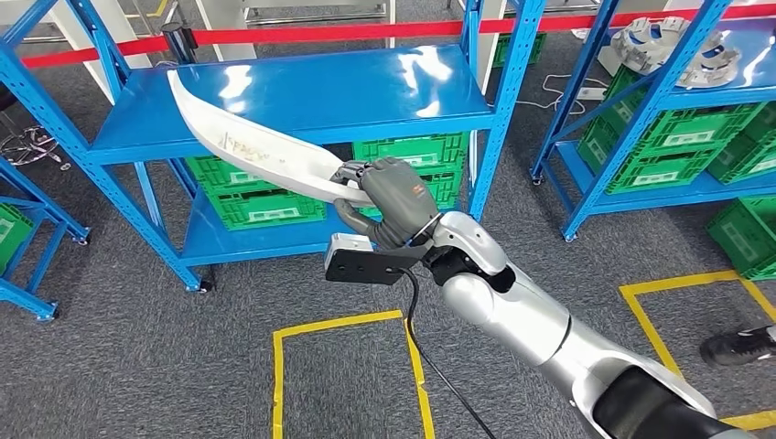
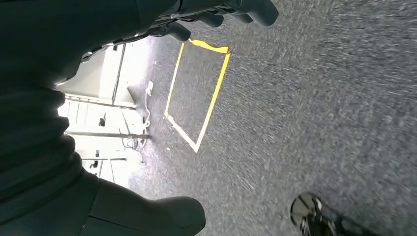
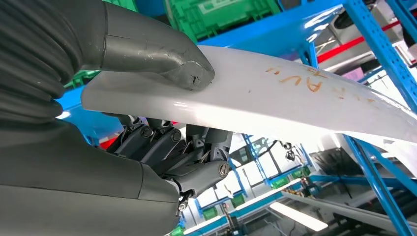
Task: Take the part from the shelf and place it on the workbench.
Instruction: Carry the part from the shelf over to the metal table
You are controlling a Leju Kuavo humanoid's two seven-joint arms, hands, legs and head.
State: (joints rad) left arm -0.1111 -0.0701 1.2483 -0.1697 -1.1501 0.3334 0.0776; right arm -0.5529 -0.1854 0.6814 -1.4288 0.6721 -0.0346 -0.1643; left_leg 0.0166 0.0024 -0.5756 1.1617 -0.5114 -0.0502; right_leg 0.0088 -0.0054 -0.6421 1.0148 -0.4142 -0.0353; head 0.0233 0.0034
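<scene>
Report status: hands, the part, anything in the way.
Right hand grips white curved part at one end. Left hand holds nothing, over floor. Part's far end over blue shelf; shelf post close by.

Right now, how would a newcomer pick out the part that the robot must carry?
Find the blue shelf in the middle. In front of it the right hand holds one end of the part. It is long, white, curved like a blade, with orange writing, unlike the green crates below.

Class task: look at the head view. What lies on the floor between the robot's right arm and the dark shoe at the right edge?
In the head view, grey carpet and yellow tape lines lie between the silver right arm and the dark shoe.
</scene>
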